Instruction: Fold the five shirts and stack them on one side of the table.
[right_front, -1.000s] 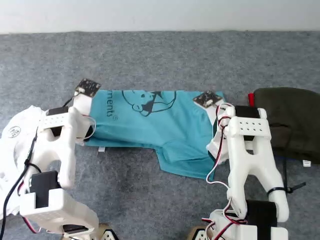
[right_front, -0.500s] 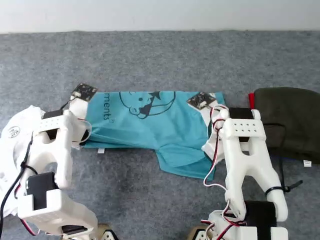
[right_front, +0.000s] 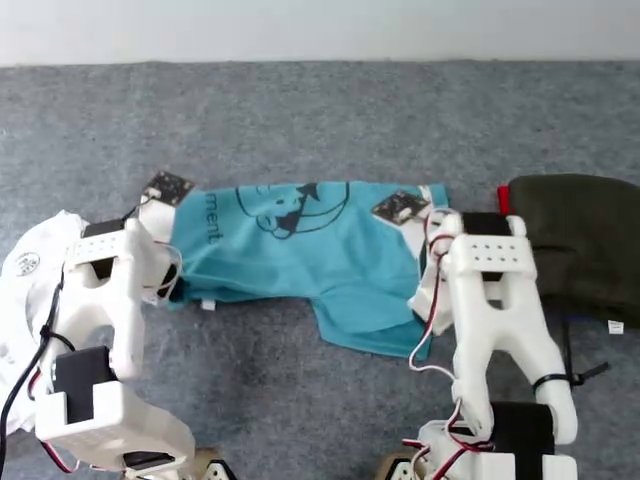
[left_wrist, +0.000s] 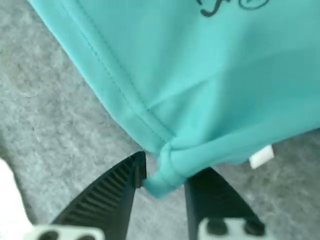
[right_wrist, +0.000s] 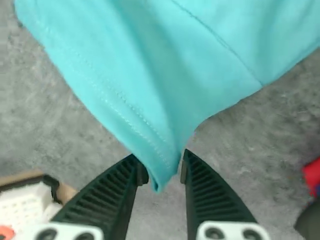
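Note:
A teal shirt (right_front: 300, 250) with a dark print lies partly folded in the middle of the grey table. Its left edge is at my left gripper (right_front: 172, 282), whose wrist view shows the jaws partly open around a bunched hem of the teal shirt (left_wrist: 165, 172). At the shirt's right edge my right gripper (right_front: 428, 262) is opening around a fold of the teal shirt (right_wrist: 160, 175). A white shirt (right_front: 25, 300) lies crumpled at the left edge. At the right edge sits a folded dark green shirt (right_front: 575, 240).
A red item (right_front: 502, 198) peeks out beside the dark green shirt. The grey carpeted table (right_front: 320, 110) stretches bare behind the teal shirt, up to a white wall. Both arm bases stand at the near edge.
The left gripper has drawn the teal shirt's edge a little toward the near side, and the left edge has bunched inward. The shirt's printed part has shifted slightly.

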